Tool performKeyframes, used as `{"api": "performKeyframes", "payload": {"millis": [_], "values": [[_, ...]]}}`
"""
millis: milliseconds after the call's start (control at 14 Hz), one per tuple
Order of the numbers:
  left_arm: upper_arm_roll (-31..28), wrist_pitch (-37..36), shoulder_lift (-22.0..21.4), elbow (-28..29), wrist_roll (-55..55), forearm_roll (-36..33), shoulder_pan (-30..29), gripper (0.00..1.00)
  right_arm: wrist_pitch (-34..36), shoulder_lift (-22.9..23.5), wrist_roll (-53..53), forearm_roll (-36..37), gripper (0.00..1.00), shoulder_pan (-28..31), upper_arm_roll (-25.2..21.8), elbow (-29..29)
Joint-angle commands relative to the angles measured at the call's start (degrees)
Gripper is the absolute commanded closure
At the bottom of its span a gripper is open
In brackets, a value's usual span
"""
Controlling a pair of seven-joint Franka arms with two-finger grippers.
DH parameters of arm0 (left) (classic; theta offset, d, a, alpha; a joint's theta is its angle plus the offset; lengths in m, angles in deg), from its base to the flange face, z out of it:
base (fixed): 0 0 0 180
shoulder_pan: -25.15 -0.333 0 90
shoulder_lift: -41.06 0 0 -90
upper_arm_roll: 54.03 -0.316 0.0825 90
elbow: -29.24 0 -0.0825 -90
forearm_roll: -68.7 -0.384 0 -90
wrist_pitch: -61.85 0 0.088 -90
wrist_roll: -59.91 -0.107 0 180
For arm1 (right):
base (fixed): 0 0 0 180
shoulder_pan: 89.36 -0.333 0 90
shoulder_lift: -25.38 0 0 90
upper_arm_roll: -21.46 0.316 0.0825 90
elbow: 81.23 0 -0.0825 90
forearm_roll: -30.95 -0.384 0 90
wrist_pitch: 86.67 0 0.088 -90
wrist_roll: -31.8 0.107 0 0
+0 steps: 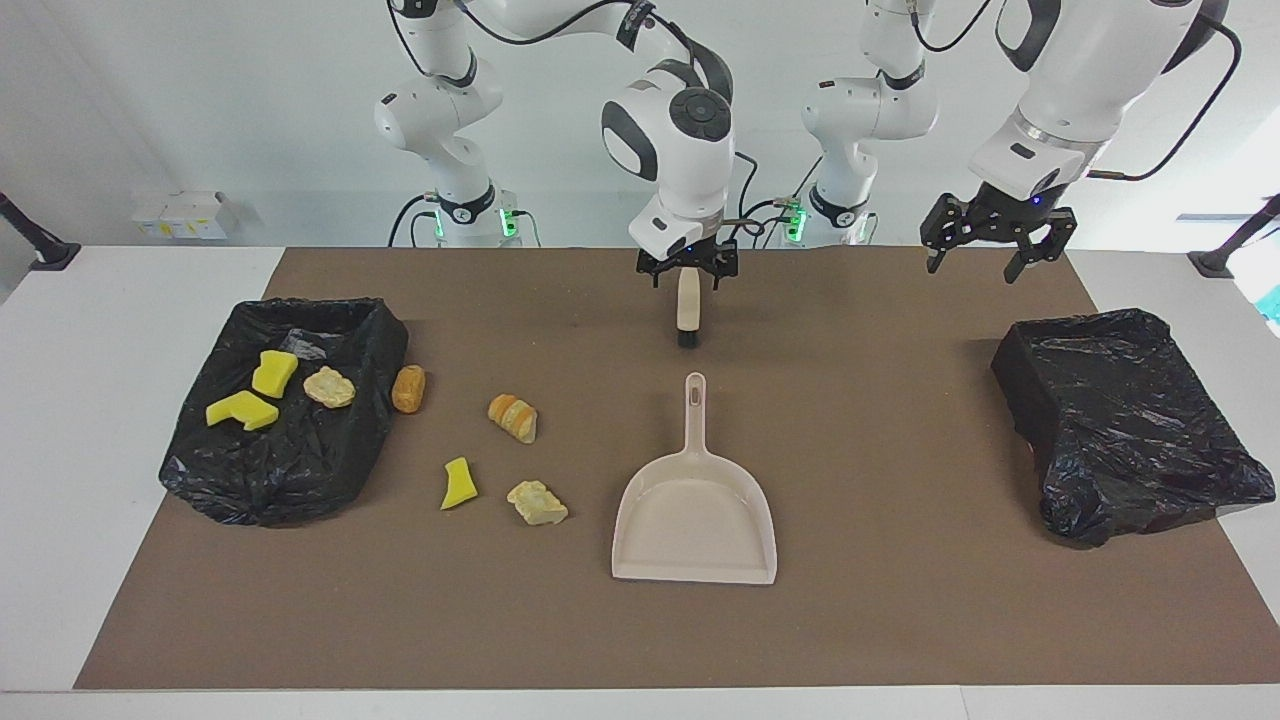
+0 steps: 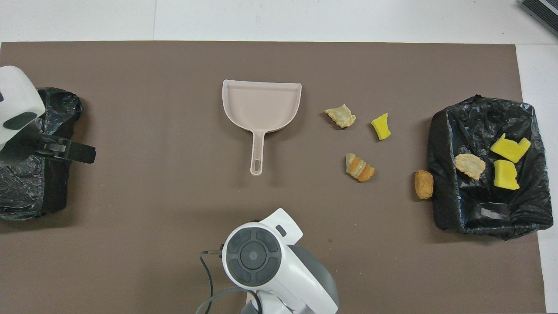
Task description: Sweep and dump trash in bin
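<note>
Trash [image 1: 512, 417] is lying in two groups, both off the dustpan [image 1: 695, 525] toward the right arm's end of the table. Four pieces are sitting loose on the brown mat [image 1: 900, 620]:
- pale pastry scrap [image 1: 537, 502], closest to the dustpan's pan;
- yellow foam chunk [image 1: 458, 483], just beside that scrap, further from the dustpan;
- striped roll [image 1: 512, 417], level with the dustpan's handle;
- brown lump [image 1: 408, 388], well apart from the dustpan, touching or nearly touching the open bin [image 1: 300, 470].

Three more pieces, two yellow foam blocks [image 1: 273, 372] and a pastry piece [image 1: 329, 386], are resting inside that bin.

Dustpan is lying flat, handle pointing toward the robots, nothing in it.

Right gripper [image 1: 688, 270] is hanging over the brush [image 1: 688, 310], which is lying nearer to the robots than the dustpan's handle tip, handle end toward it. Its fingers are standing wide well above the brush, not touching it.

Left gripper [image 1: 985, 255] is waiting with fingers spread and nothing between them, up in the air well off the dustpan toward the left arm's end, over the mat beside the second bagged bin [image 1: 1120, 420].
</note>
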Motion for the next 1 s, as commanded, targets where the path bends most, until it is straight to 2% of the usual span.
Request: {"api": "performKeyframes", "payload": {"millis": [0,143,430,645,860,932], "values": [[0.3,-1.5,-0.2,-0.7,-0.2,-0.7,-1.9,0.0,-2.9,-6.8,1.1,-1.9,0.0,-1.8,-0.2,-9.5],[0.3,-1.5,-0.4,-0.5,0.1,-0.6,-2.0,0.0,-4.1,-6.6,3.5,-2.6,0.0,-4.5,-0.2,-11.5],[0.3,-1.1,-0.4,-0.4,2.6,-0.6,-2.1,0.0,-12.2,-5.7,6.0,-6.4,0.0,-8.6,-0.1,-16.6],[0.4,-1.1,-0.4,-0.5,2.4,-0.6,-2.1,0.0,-15.2,-3.5,8.3,-6.8,0.05,-10.7,-0.1,-16.9],[0.3,-1.0,-0.4,-0.6,2.4,-0.6,-2.1,0.0,-15.3,-3.0,8.4,-6.8,0.2,-10.7,-0.1,-17.0],[0.4,-1.0,-0.4,-0.6,2.4,-0.6,-2.2,0.0,-15.3,-3.0,8.5,-6.8,0.29,-10.7,-0.1,-17.0]]}}
